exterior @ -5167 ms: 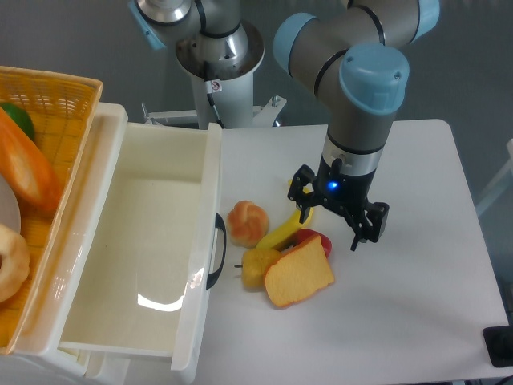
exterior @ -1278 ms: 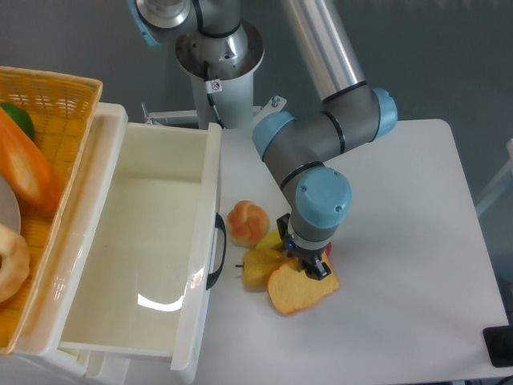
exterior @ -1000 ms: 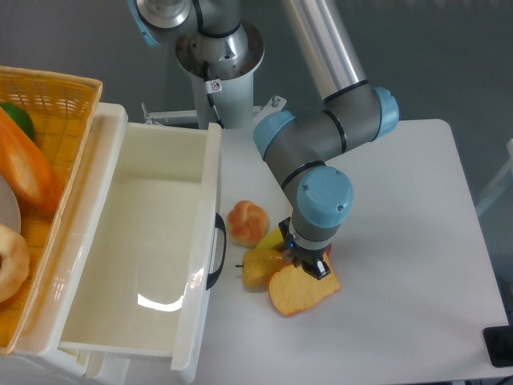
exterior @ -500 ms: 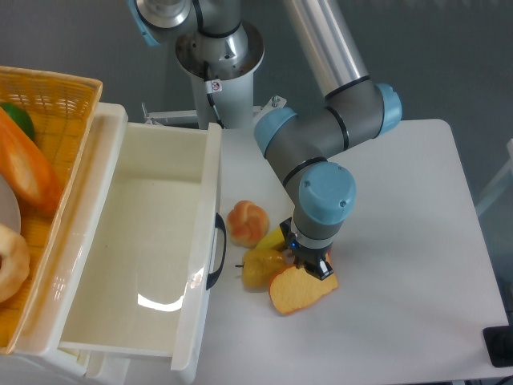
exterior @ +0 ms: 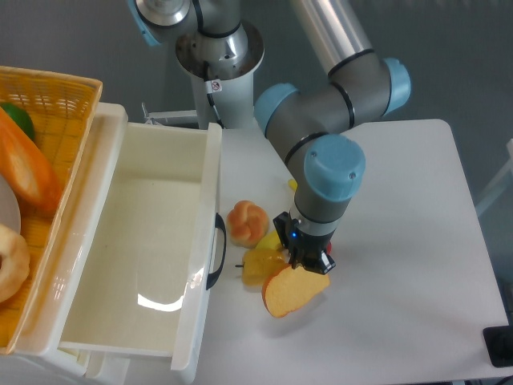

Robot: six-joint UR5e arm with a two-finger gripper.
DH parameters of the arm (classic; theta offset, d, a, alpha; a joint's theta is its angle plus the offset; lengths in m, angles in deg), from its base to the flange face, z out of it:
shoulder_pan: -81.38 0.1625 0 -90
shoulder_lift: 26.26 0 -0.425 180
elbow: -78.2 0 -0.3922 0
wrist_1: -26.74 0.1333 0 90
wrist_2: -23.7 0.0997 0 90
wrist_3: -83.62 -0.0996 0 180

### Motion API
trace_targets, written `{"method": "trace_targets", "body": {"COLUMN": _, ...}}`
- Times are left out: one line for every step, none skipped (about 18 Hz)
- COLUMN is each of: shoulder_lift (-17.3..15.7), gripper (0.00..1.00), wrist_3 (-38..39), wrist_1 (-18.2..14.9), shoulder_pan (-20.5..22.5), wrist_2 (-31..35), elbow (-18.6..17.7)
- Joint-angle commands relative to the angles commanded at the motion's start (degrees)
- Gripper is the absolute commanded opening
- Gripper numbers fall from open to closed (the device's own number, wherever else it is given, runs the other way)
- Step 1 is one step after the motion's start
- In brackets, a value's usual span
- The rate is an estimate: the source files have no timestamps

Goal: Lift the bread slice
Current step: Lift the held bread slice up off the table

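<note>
Beside the knotted bun (exterior: 247,222), hand (exterior: 305,263) gripping rounded bread slice (exterior: 290,292), seemingly tilted, smooth orange face

You are viewing a white table (exterior: 401,208). Near its left edge a round tan bun (exterior: 247,222) and a small yellow chunk (exterior: 258,267) are lying on it, just beside a white bin (exterior: 204,241) that is overhanging that edge.
</note>
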State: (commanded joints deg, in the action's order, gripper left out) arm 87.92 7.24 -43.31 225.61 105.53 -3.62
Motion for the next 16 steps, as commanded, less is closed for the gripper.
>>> {"method": "trace_targets", "body": {"shoulder_lift": -0.53, "gripper": 0.00, "wrist_3": 0.00, "wrist_1": -0.09, "shoulder_pan": 0.09, "wrist_2": -0.61, "elbow": 0.00}}
{"method": "trace_targets", "body": {"shoulder_lift": -1.05, "gripper": 0.00, "wrist_3": 0.00, "wrist_1": -0.44, "shoulder_pan": 0.09, "wrist_2": -1.05, "elbow": 0.00}}
{"method": "trace_targets", "body": {"shoulder_lift": -1.67, "gripper": 0.00, "wrist_3": 0.00, "wrist_1": -0.87, "shoulder_pan": 0.18, "wrist_2": -1.23, "elbow": 0.00}}
{"method": "trace_targets", "body": {"shoulder_lift": -2.37, "gripper": 0.00, "wrist_3": 0.00, "wrist_1": -1.49, "shoulder_pan": 0.18, "wrist_2": -1.49, "elbow": 0.00}}
{"method": "trace_targets", "body": {"shoulder_lift": -3.42, "gripper": 0.00, "wrist_3": 0.00, "wrist_1": -2.63, "shoulder_pan": 0.26, "wrist_2": -2.02, "elbow": 0.00}}
{"method": "trace_targets", "body": {"shoulder_lift": -4.30, "gripper": 0.00, "wrist_3": 0.00, "wrist_1": -3.94, "shoulder_pan": 0.35, "wrist_2": -2.55, "elbow": 0.00}}
{"method": "trace_targets", "body": {"shoulder_lift": -5.09, "gripper": 0.00, "wrist_3": 0.00, "wrist_1": -4.74, "shoulder_pan": 0.61, "wrist_2": -2.81, "elbow": -0.09}}
{"method": "trace_targets", "body": {"shoulder_lift": -5.62, "gripper": 0.00, "wrist_3": 0.00, "wrist_1": -5.36, "shoulder_pan": 0.62, "wrist_2": -3.16, "elbow": -0.17}}
{"method": "trace_targets", "body": {"shoulder_lift": -6.15, "gripper": 0.00, "wrist_3": 0.00, "wrist_1": -6.06, "shoulder_pan": 0.79, "wrist_2": -3.34, "elbow": -0.26}}
{"method": "trace_targets", "body": {"shoulder_lift": -6.33, "gripper": 0.00, "wrist_3": 0.00, "wrist_1": -6.93, "shoulder_pan": 1.05, "wrist_2": -4.04, "elbow": -0.26}}
{"method": "trace_targets", "body": {"shoulder_lift": -6.68, "gripper": 0.00, "wrist_3": 0.00, "wrist_1": -7.73, "shoulder_pan": 1.23, "wrist_2": -4.57, "elbow": -0.26}}
{"method": "trace_targets", "body": {"shoulder_lift": -7.29, "gripper": 0.00, "wrist_3": 0.00, "wrist_1": -8.08, "shoulder_pan": 1.23, "wrist_2": -4.57, "elbow": -0.44}}
{"method": "trace_targets", "body": {"shoulder_lift": -7.47, "gripper": 0.00, "wrist_3": -0.26, "wrist_1": -8.09, "shoulder_pan": 1.32, "wrist_2": -4.57, "elbow": -0.61}}
{"method": "trace_targets", "body": {"shoulder_lift": -7.47, "gripper": 0.00, "wrist_3": -0.52, "wrist_1": -8.17, "shoulder_pan": 1.32, "wrist_2": -4.57, "elbow": -0.70}}
{"method": "trace_targets", "body": {"shoulder_lift": -7.47, "gripper": 0.00, "wrist_3": -0.61, "wrist_1": -8.17, "shoulder_pan": 1.41, "wrist_2": -4.57, "elbow": -0.70}}
{"method": "trace_targets", "body": {"shoulder_lift": -7.47, "gripper": 0.00, "wrist_3": -0.62, "wrist_1": -8.17, "shoulder_pan": 1.41, "wrist_2": -4.57, "elbow": -0.79}}
